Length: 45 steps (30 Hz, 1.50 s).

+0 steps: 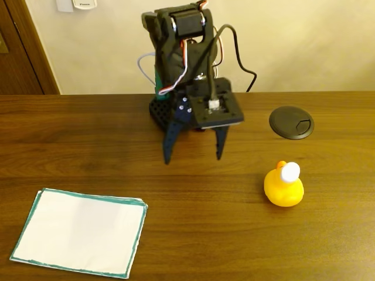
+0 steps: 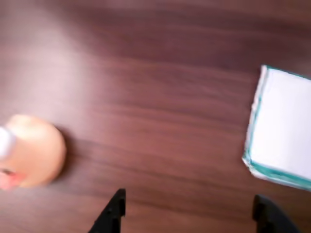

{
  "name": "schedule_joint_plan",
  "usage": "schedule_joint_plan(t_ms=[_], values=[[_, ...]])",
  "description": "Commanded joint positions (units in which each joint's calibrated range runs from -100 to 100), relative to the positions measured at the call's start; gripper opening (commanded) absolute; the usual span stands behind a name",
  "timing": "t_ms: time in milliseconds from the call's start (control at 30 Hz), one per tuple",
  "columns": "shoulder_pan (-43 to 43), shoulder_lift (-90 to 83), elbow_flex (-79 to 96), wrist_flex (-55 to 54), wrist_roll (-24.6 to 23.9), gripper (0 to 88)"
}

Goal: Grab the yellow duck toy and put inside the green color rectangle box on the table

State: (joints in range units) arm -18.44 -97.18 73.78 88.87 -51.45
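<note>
The yellow duck toy [image 1: 283, 185] stands on the table [image 1: 199, 228] at the right, with a white patch on its head. In the wrist view the duck [image 2: 34, 150] is a blurred pale shape at the left edge. The green-bordered white sheet [image 1: 79, 231] lies flat at the front left; the wrist view has it [image 2: 282, 131] at the right edge. My gripper [image 1: 193, 157] hangs open above the table's middle, fingers pointing down, well left of the duck and holding nothing. Its two dark fingertips [image 2: 114, 213] rise from the bottom of the wrist view, wide apart.
A round black cable cap [image 1: 291, 122] is set in the tabletop behind the duck. The arm's base [image 1: 170, 111] stands at the back centre against a cream wall. A brown door frame [image 1: 23, 47] is at the back left.
</note>
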Motion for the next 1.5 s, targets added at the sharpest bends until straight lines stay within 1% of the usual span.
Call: schedule_joint_plan(t_ms=[0,133,233,367,400,433,533,600,700,900,1033,1200,1333,1400,1467], values=[[-4.5,13.1,-10.1,-4.2,-0.8,39.1],[-5.7,31.1,-22.4,-2.8,1.1,39.2],[-10.8,38.1,-24.0,-4.0,1.7,39.2],[-21.3,44.8,-26.0,-7.2,-1.2,39.4],[-23.8,47.8,-27.0,-8.6,-2.0,39.4],[-28.3,55.8,-31.2,-11.5,-3.0,39.6],[-33.6,69.6,-41.7,-12.9,-4.2,40.3],[-35.9,74.4,-42.4,-17.0,-4.9,40.6],[-37.3,76.8,-40.4,-21.0,-5.5,42.1],[-37.3,75.7,-22.4,-39.1,-5.9,42.1],[-37.7,78.0,-15.4,-47.9,-5.9,42.1],[-38.4,82.3,-13.6,-53.9,-6.0,41.4],[-38.3,83.9,-13.4,-55.9,-5.8,32.7],[-38.4,85.2,-13.3,-57.6,-5.8,30.6],[-38.4,85.4,-12.6,-59.7,-5.9,26.2]])
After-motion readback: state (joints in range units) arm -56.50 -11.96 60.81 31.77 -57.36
